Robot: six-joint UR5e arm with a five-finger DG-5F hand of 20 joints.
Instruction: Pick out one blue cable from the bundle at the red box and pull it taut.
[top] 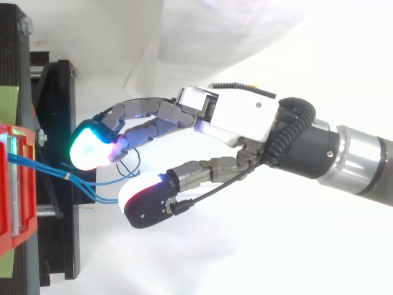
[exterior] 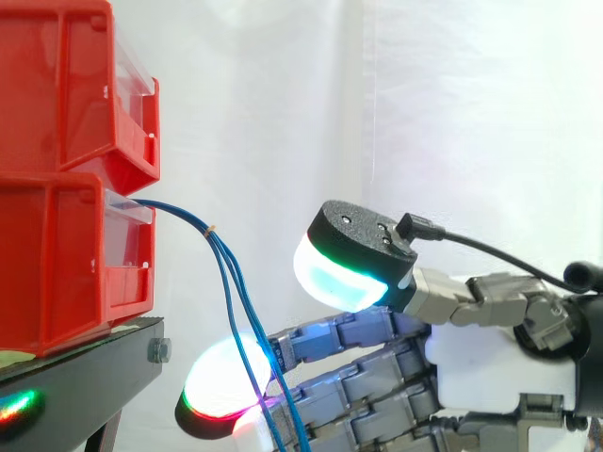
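you see red bins of glossy moulded plastic, blue cables with smooth sheaths, a matt black metal stand, a soft white cloth curtain, and the hand shelled in smooth white plastic with grey metal links.

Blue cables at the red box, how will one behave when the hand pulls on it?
Probably floppy: the blue cables sag in a curve from the red box instead of sticking out straight. They look thin, so likely light and apt to slip from the hand. A small tie bands them, so pulling one may drag the rest.
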